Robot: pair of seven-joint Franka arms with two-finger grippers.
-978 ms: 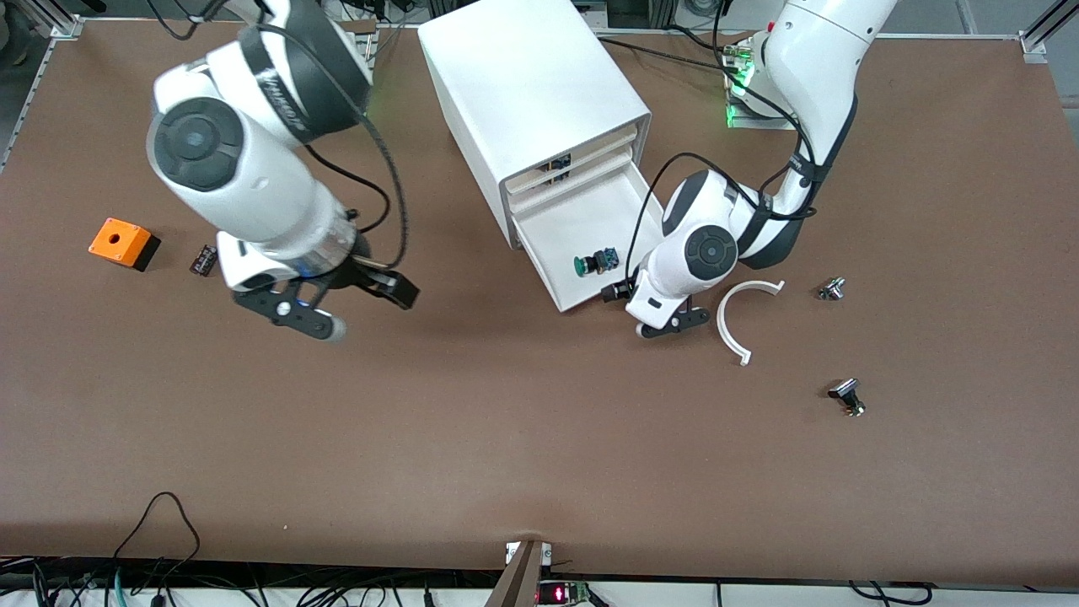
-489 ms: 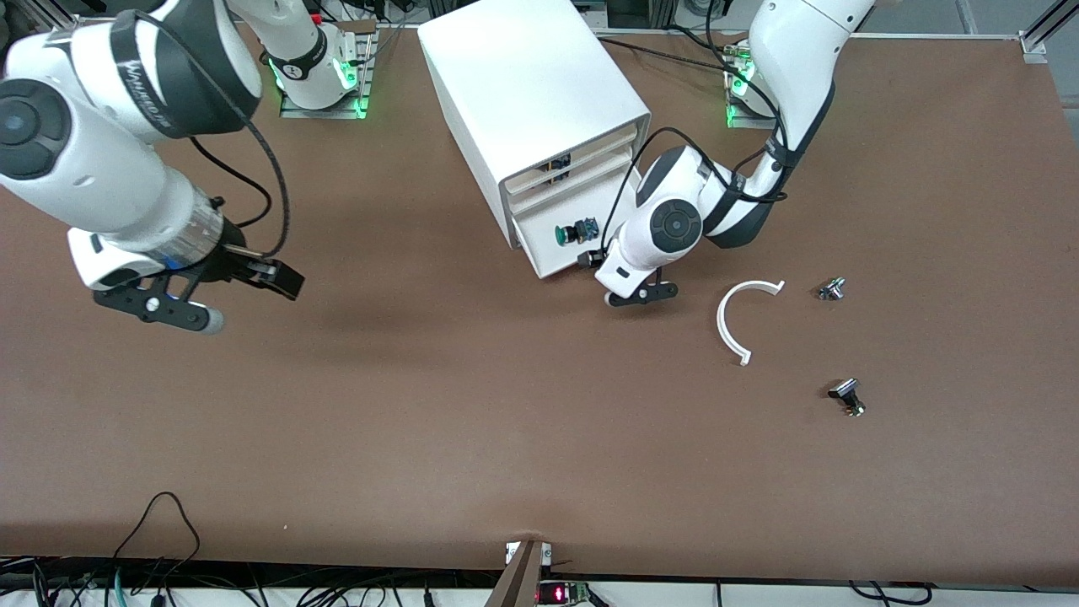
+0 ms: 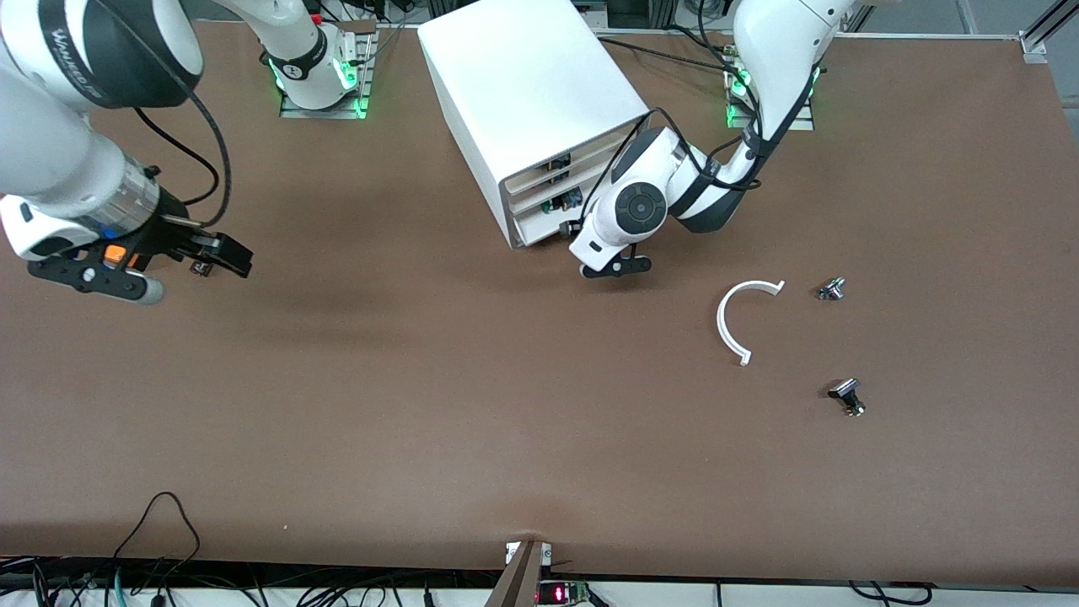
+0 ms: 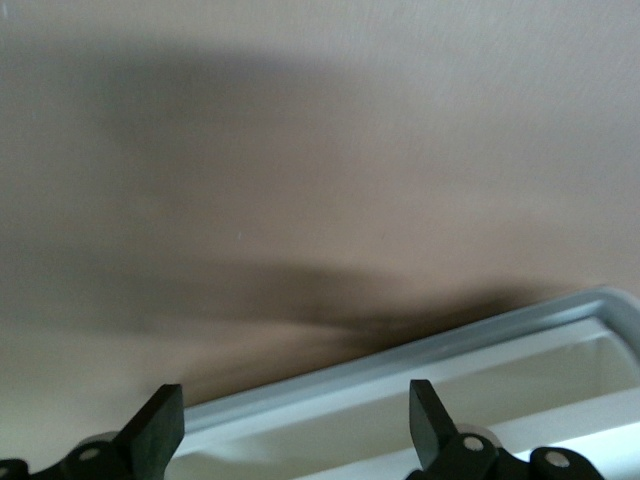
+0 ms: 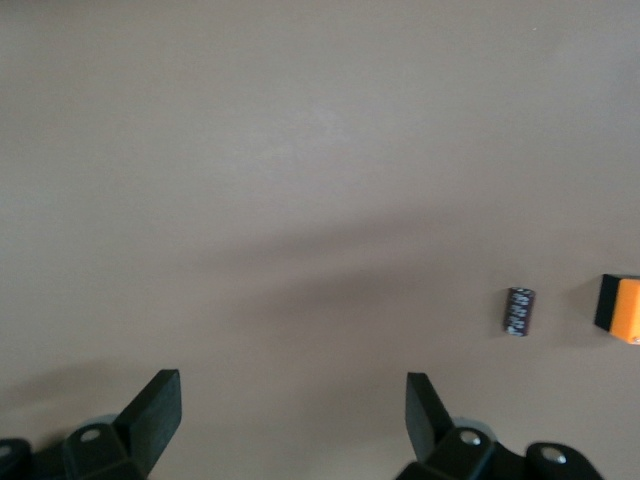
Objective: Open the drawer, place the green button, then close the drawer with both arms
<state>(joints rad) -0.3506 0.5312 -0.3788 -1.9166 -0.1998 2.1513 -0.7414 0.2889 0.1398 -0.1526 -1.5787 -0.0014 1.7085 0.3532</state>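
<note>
The white cabinet point(image 3: 531, 93) stands at the table's back middle. Its lower drawer point(image 3: 539, 222) is pushed in almost flush. Only a small green and blue bit of the button point(image 3: 563, 202) shows at the drawer's notch. My left gripper point(image 3: 614, 268) is open and low, right in front of the drawer's front. In the left wrist view point(image 4: 295, 420) the drawer's white rim point(image 4: 400, 385) lies between its wide-spread fingers. My right gripper point(image 3: 195, 276) is open and empty, up over the table toward the right arm's end; its wrist view point(image 5: 293, 415) shows bare table between the fingers.
An orange box point(image 3: 114, 253) point(image 5: 622, 308) and a small black part point(image 3: 201, 268) point(image 5: 518, 311) lie under the right gripper. A white curved strip point(image 3: 732, 324) and two silver-and-black knobs point(image 3: 832, 289) point(image 3: 847, 396) lie toward the left arm's end.
The drawer has slid from well open to almost shut with the button inside, the left gripper following its front. The right arm has swung away toward its end of the table.
</note>
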